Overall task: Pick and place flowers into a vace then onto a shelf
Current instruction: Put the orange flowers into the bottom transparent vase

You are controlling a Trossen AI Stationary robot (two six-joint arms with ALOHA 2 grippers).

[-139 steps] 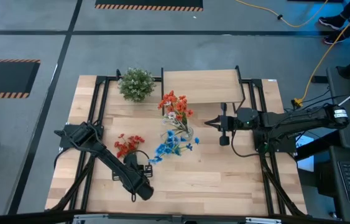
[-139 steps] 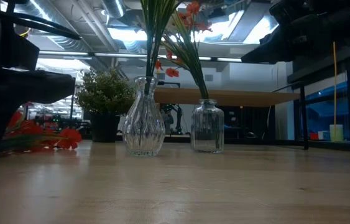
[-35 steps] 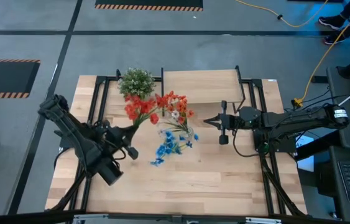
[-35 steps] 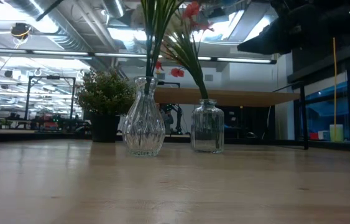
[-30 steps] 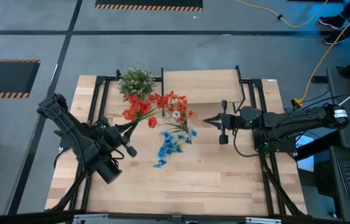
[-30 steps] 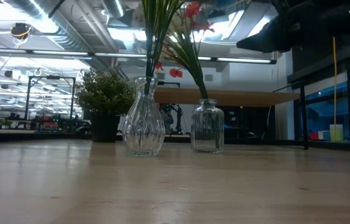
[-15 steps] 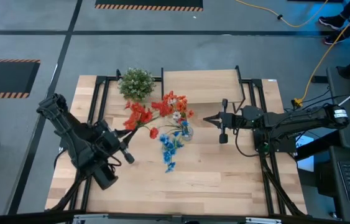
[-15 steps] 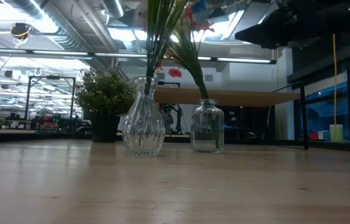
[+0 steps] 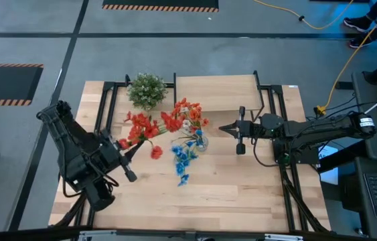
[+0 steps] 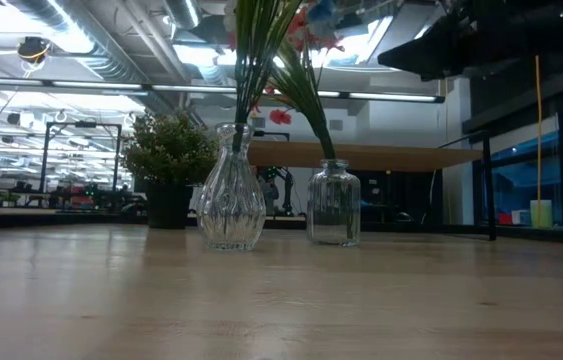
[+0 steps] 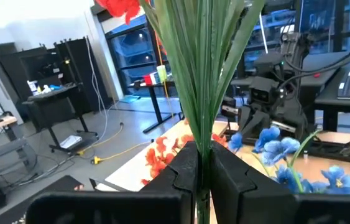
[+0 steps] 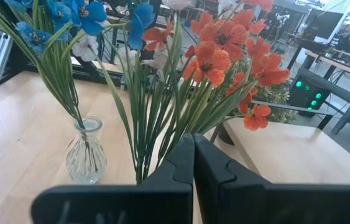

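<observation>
Jaws of the left gripper [image 11: 201,163] pinch the stems of a red spray [image 9: 138,127], held at nine o'clock from the vases. Right gripper [image 9: 237,131] waits, jaws together, at three o'clock.

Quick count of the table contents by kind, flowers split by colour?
Red-orange sprays: 2, one held in the left gripper
Blue spray: 1
White spray: 1
Glass vases: 2
Potted plant: 1
Total: 7
</observation>
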